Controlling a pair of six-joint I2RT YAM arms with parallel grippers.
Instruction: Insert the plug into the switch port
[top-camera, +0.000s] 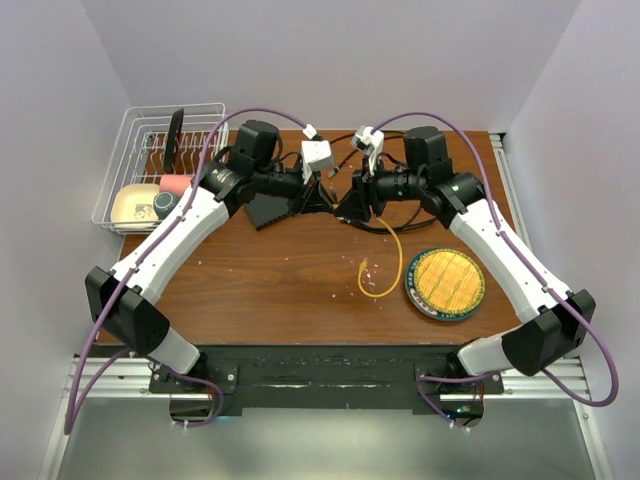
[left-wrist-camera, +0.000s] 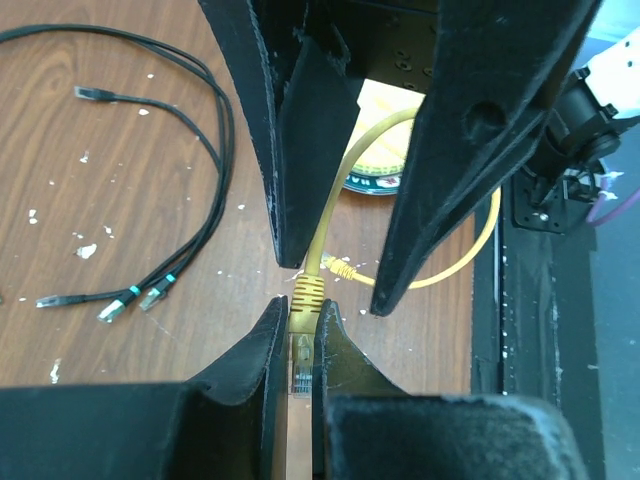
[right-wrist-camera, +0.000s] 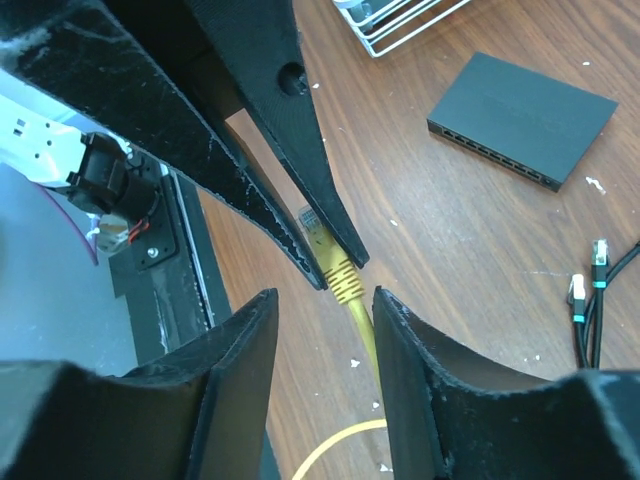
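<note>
The yellow plug (left-wrist-camera: 302, 345) sits clamped between my left gripper's (left-wrist-camera: 300, 318) fingers, its cable (left-wrist-camera: 335, 190) running away from them. In the right wrist view the same plug (right-wrist-camera: 322, 238) shows pinched by the left fingers. My right gripper (right-wrist-camera: 322, 295) is open, with the yellow cable (right-wrist-camera: 356, 315) passing between its fingers, close to the right one. The switch (right-wrist-camera: 520, 118), a flat black box with a row of sockets, lies on the table apart from both grippers. From above, the two grippers (top-camera: 322, 197) (top-camera: 350, 200) meet tip to tip beside the switch (top-camera: 270, 210).
A round yellow-and-dark plate (top-camera: 445, 283) lies front right. A white wire rack (top-camera: 160, 170) with dishes stands back left. Black cables (left-wrist-camera: 200, 130) with plugs lie on the wood. The yellow cable (top-camera: 385, 275) loops toward the plate.
</note>
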